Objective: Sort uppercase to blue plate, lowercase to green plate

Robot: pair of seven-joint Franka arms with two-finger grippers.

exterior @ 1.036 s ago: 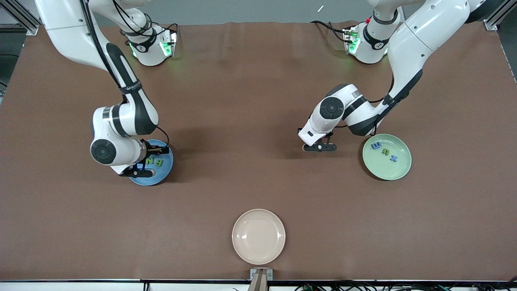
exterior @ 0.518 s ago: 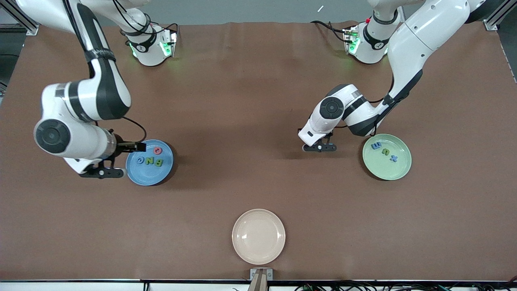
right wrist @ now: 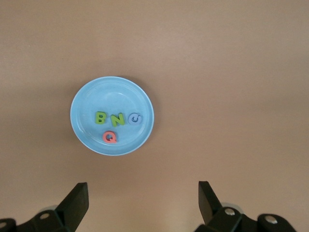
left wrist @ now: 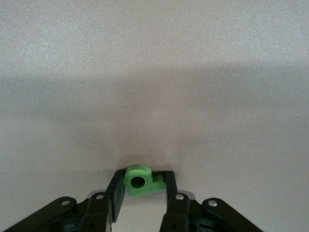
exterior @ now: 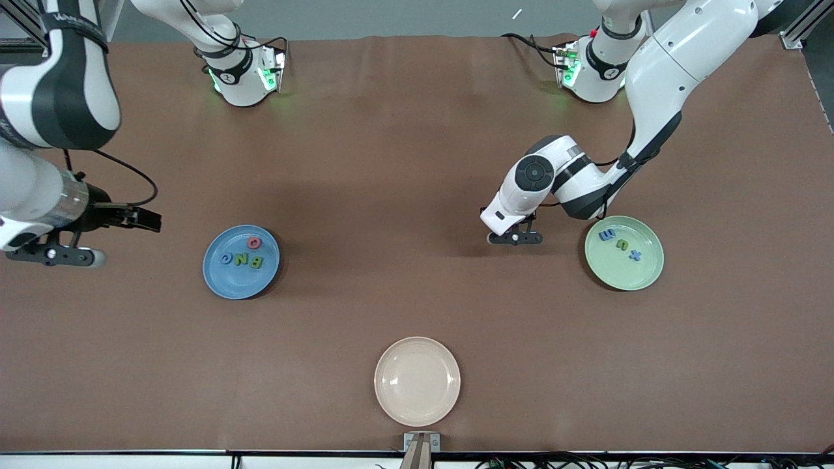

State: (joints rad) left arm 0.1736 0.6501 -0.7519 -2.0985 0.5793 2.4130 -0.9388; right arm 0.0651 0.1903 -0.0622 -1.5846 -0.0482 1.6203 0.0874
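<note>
Between left tool fingers, green p pinched, front view hides it; right tool spread.

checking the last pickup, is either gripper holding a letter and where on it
The left gripper pinches the green p by its outer edges; the right gripper is open, empty.

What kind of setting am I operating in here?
Likely a robotics lab bench: a brown-covered table, aluminium framing at its corners, loose cables along the near edge, and sorting props like the blue plate.
</note>
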